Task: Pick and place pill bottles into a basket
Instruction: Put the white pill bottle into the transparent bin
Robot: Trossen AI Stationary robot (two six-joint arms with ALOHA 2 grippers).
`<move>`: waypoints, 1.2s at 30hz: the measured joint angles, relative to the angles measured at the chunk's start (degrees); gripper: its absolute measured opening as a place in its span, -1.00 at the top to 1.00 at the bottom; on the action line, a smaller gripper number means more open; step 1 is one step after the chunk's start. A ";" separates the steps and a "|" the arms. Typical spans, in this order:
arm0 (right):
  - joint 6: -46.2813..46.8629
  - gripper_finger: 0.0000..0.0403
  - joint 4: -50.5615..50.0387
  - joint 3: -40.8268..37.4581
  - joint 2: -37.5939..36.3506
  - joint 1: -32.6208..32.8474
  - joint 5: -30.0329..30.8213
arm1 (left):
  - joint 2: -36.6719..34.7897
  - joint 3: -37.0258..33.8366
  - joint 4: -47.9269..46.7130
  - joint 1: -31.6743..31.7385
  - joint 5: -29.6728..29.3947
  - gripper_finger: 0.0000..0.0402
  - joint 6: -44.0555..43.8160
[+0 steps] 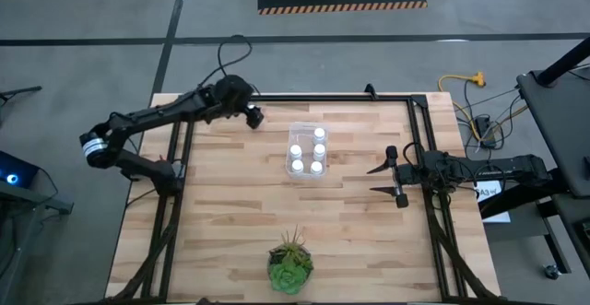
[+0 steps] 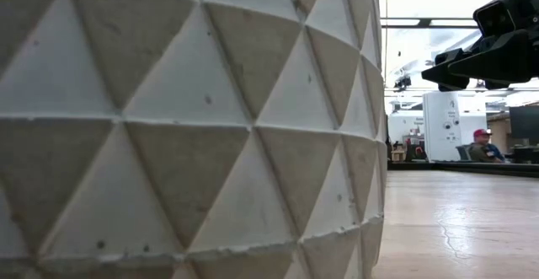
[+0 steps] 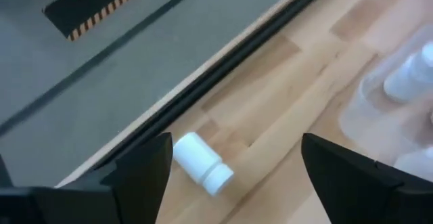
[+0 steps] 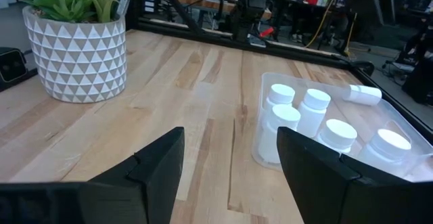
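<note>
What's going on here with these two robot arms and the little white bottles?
The robot is gathering pill bottles into the clear basket in the middle of the wooden table. Five bottles stand upright inside it. A sixth bottle lies on its side on the table near the far edge, outside the basket, and the left gripper hangs over it with its fingers open. The right gripper waits, open and empty, to the basket's right. A potted plant sits near the front edge.
</note>
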 joint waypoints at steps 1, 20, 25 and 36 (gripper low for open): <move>-0.01 -0.12 0.00 0.00 0.00 0.00 0.01 | 0.73 1.11 -0.75 0.02 0.00 -0.54 -0.97; 0.00 -0.12 0.01 0.00 0.02 0.00 0.00 | 27.13 25.53 -12.94 0.28 6.37 -0.55 -15.24; -0.01 -0.12 0.02 0.00 0.00 0.00 -0.01 | 32.12 27.45 -12.94 0.39 6.74 -0.55 -17.15; 0.00 -0.12 0.02 0.00 0.02 -0.02 0.01 | 37.50 27.72 -12.53 0.88 6.29 -0.55 -22.44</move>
